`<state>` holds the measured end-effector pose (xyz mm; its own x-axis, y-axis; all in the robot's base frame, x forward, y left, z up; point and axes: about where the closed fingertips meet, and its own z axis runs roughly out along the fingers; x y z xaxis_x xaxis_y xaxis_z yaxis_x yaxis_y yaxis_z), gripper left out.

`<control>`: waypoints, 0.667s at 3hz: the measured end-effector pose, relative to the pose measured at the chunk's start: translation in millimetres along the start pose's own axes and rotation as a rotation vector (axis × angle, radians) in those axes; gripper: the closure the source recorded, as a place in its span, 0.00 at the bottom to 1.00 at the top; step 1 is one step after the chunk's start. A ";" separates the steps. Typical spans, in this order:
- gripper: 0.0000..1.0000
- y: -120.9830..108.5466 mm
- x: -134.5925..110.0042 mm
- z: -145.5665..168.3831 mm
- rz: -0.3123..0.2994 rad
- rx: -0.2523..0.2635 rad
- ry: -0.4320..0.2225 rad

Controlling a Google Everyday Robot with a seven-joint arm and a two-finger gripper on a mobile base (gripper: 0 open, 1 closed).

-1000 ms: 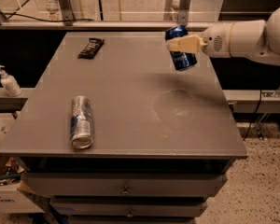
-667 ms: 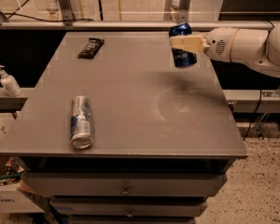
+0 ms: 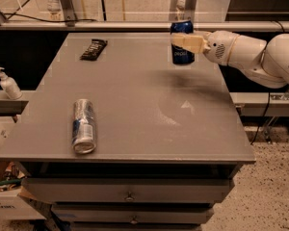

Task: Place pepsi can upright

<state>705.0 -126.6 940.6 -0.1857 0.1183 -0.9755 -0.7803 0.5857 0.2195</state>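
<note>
While the hand [image 3: 181,40] grips it, the pepsi can [image 3: 182,57] hangs upright over the far right of the counter [image 3: 144,109].

From where I stand, the can's long axis runs straight up and down, silver top uppermost. The arm reaches in from the right, so the hand meets the can side-on around its upper half and is closed on it (one tan finger crosses the front, the other is hidden behind). The release turns on the gap under the can: its base hangs clear in the air, well above the counter near the back edge. A slim silver can [image 3: 83,126] lies on its side, well apart toward the front left.
</note>
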 end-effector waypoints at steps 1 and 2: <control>1.00 0.1 0.0 0.1 0.000 0.000 0.000; 1.00 1.5 2.4 4.7 -0.095 -0.063 0.008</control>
<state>706.1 -121.7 938.5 -0.1139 0.0582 -0.9918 -0.8303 0.5427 0.1272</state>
